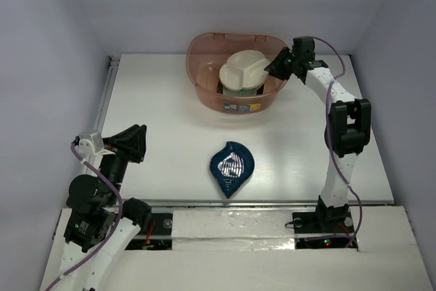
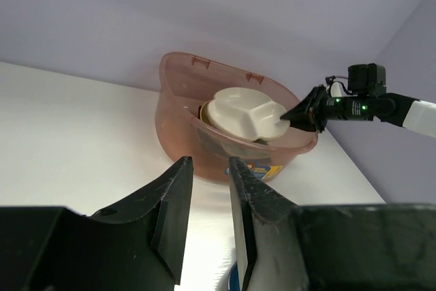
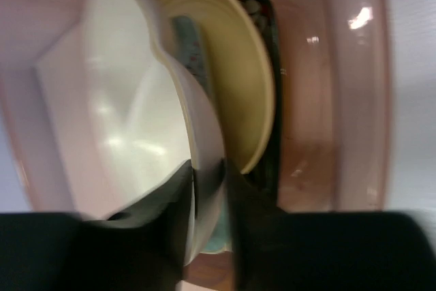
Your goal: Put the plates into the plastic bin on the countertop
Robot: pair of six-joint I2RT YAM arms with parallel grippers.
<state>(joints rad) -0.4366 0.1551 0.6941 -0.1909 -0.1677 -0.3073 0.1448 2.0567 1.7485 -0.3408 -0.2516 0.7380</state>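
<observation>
Landmark: the plastic bin (image 1: 204,90), which you see at the far middle of the white surface (image 1: 157,114), its sticker (image 1: 243,108) facing the arm bases.

Right hand: your right hand (image 1: 278,66) reaches over the bin's right rim. The right wrist view shows its fingers (image 3: 170,202) clamped on the edge of the white three-section plate (image 1: 244,69), one finger on each face.

White three-section plate: it is inside the bin and tilted, with its gripped edge at the bin's right side. It rests on top of the other plates, its upper part level with the rim or a little above.

Other plates in the bin: under the white one you can make out the yellow plate (image 3: 231,59). A pale green plate (image 3: 192,46) is wedged between those two, and the black square plate (image 3: 269,86) lies beyond the yellow one, nearer the bin wall. How they rest on the bin floor is hidden.

Blue leaf-shaped plate: the blue leaf-shaped plate (image 1: 231,167) lies flat on the surface, on the near side of the bin and well apart from it – neither hand touches it.

Left hand: your left hand (image 1: 138,142) sits far to the near left of the bin, pointing toward it. Its fingers (image 2: 174,202) are slightly apart with nothing between them.
</observation>
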